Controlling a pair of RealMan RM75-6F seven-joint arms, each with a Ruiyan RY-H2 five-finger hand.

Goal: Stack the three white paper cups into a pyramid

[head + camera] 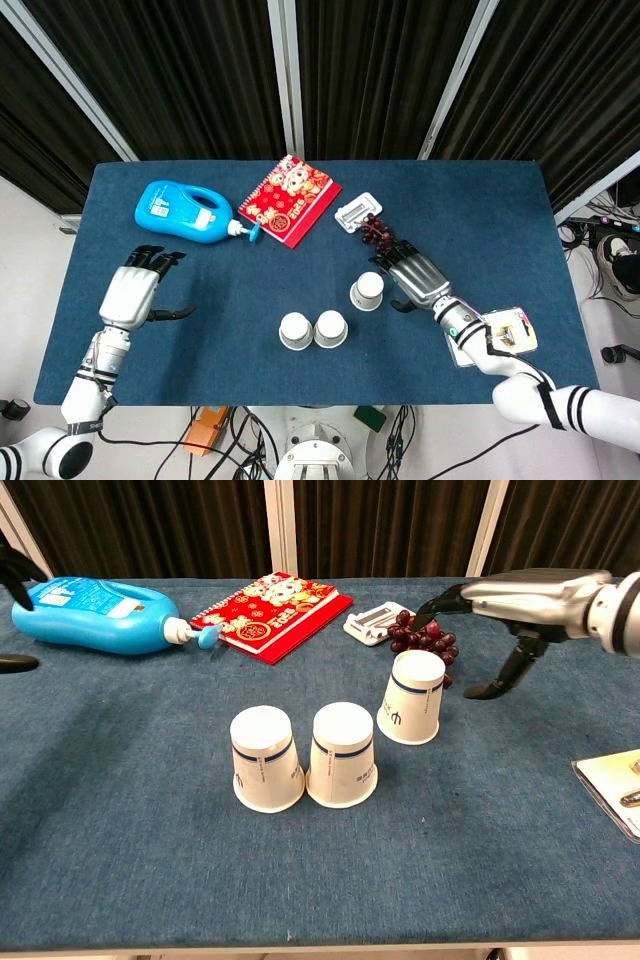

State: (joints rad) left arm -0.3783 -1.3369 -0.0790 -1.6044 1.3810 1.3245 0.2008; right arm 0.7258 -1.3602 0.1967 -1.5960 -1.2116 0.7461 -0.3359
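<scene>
Three white paper cups stand upside down on the blue table. Two of them touch side by side near the front: the left cup and the middle cup. The third cup stands apart, behind and to the right. My right hand hovers open just right of the third cup, fingers spread, not touching it. Far out near the table's left edge, my left hand is open and holds nothing; the chest view shows only its fingertips at the frame's left border.
At the back lie a blue detergent bottle, a red notebook, a white clip and a bunch of dark grapes. A packaged razor lies at the front right.
</scene>
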